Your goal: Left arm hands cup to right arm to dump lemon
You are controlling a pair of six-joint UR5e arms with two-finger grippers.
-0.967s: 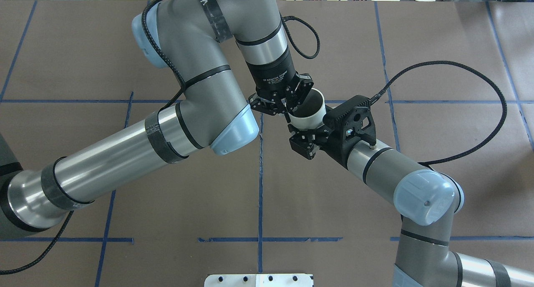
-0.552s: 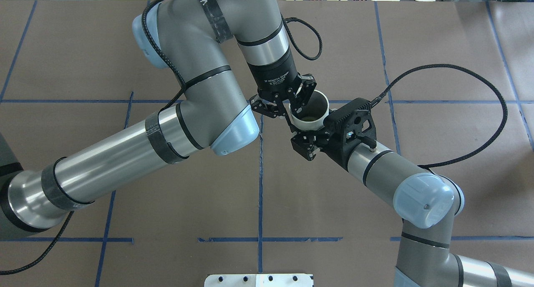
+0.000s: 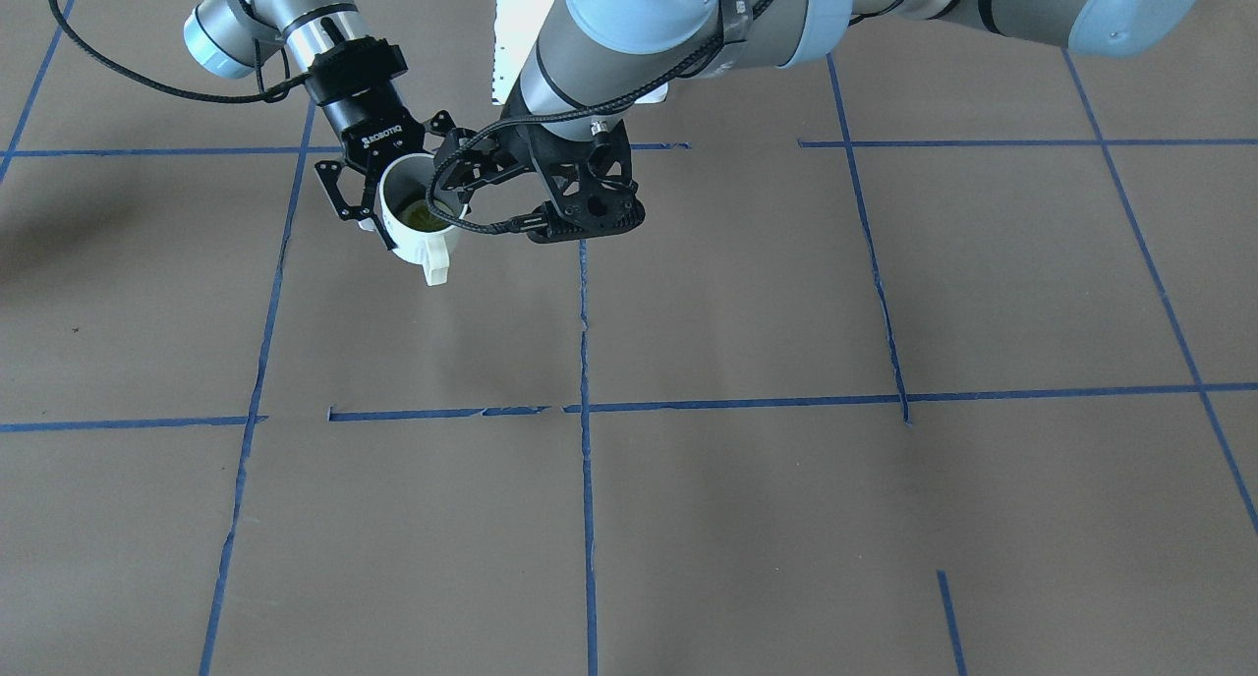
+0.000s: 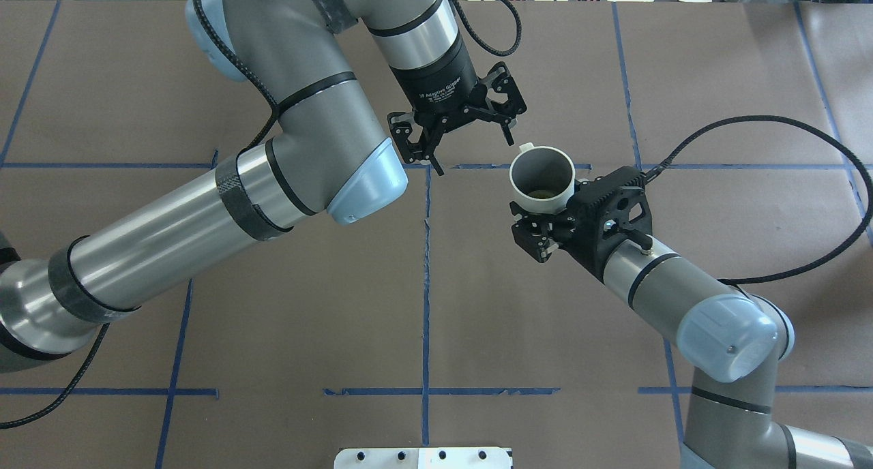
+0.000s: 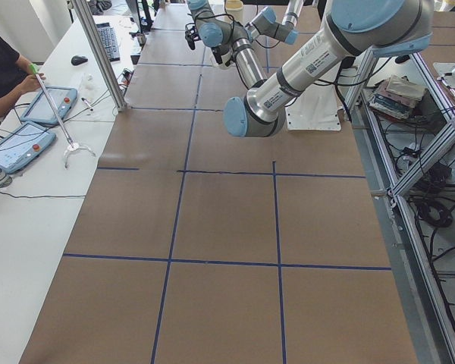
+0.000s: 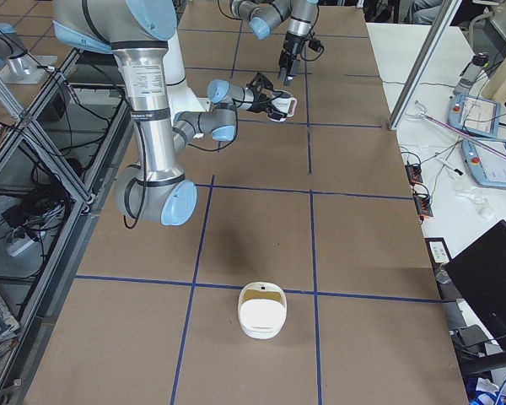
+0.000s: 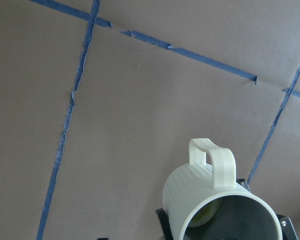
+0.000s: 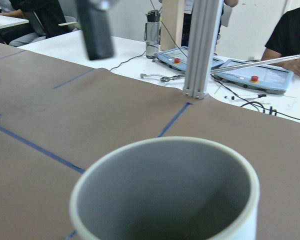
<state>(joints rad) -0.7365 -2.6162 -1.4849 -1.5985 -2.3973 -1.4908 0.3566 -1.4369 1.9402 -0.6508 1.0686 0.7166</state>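
Note:
The off-white cup [image 4: 542,176] is held above the table by my right gripper [image 4: 544,215], which is shut on its lower body. The mouth faces up and the handle points away from the right arm. The olive-yellow lemon [image 4: 543,194] lies inside it. My left gripper [image 4: 476,158] is open and empty, just to the left of the cup and clear of it. In the front-facing view the cup [image 3: 418,226] sits in the right gripper [image 3: 398,226], with the lemon [image 3: 423,214] inside. The left wrist view shows the cup [image 7: 210,195] and lemon [image 7: 205,216] from above.
Brown table cover with a blue tape grid [image 4: 426,285]. A white bowl-like container [image 6: 261,310] stands on the table's right-hand end, far from both grippers. A white base plate [image 4: 423,457] lies at the near edge. Operators' pendants lie beyond the far edge [image 8: 260,75].
The left gripper was shut on the cup's rim, has opened and pulled back up and toward the far edge. The right arm has carried the cup a little to the right.

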